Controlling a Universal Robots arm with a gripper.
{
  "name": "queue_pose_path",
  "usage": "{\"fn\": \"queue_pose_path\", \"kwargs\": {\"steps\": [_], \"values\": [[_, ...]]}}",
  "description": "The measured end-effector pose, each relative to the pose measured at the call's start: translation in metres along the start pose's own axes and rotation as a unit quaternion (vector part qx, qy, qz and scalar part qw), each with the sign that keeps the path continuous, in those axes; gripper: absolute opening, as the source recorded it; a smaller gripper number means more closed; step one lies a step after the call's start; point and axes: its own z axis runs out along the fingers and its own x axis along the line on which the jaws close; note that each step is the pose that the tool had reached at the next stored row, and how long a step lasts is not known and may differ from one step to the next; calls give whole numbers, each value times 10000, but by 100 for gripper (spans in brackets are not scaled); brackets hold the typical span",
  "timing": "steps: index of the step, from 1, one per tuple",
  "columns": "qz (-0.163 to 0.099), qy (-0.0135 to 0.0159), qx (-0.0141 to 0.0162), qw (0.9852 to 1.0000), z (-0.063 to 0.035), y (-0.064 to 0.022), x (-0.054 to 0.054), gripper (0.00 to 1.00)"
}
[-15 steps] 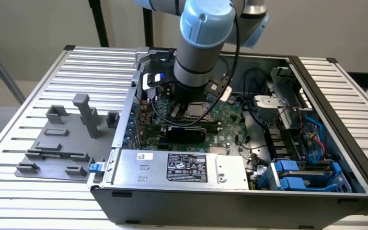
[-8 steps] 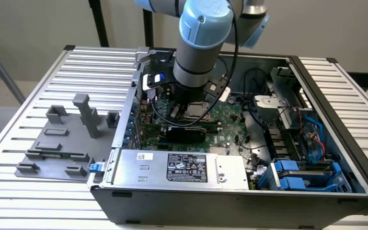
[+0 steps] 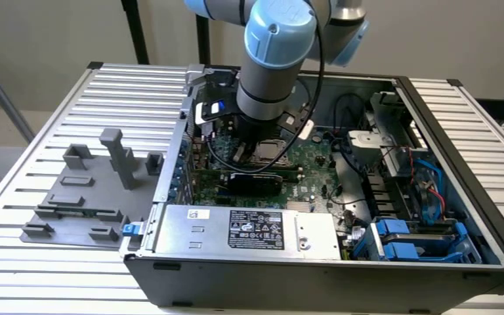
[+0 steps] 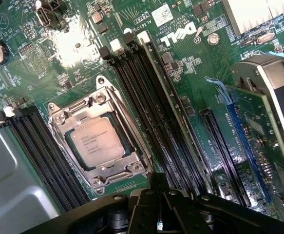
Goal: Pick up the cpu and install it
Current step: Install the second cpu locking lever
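Clenched and holding nothing, my gripper (image 4: 159, 214) hangs inside the open computer case (image 3: 427, 118), its black fingers pressed together just above the motherboard (image 4: 190, 73).

Going across the exterior view from its left: grey plastic fixture blocks (image 3: 86, 197) stand on a ribbed aluminium table (image 3: 24, 144), squared and matte. Next comes the case itself, dark sheet metal, with a silvery power supply (image 3: 243, 230) along its near edge. My arm (image 3: 274, 59), glossy blue and grey, drops into the middle of the case. On the exterior view's right I see blue drive caddies (image 3: 409, 239) and loose red and black cables.

From the wrist camera, the cpu (image 4: 99, 141) already lies in its socket frame (image 4: 97, 139): a thin square chip with a dull silvery lid and fine printed text, ringed by a bright stamped-steel frame with screws at its corners. Long black memory slots (image 4: 151, 102) run beside it over the glossy green board.

I judge the risks to be these: if the chip sits slightly askew, any downward pressure could bend socket pins; my closed fingers, being so near the board, could scrape it or the memory slots if I move sideways.
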Motion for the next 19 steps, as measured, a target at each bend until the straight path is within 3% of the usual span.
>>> {"fn": "queue_pose_path", "kwargs": {"steps": [19], "values": [[4, -44, -24, 10000, 92, -47, 68, 11]]}}
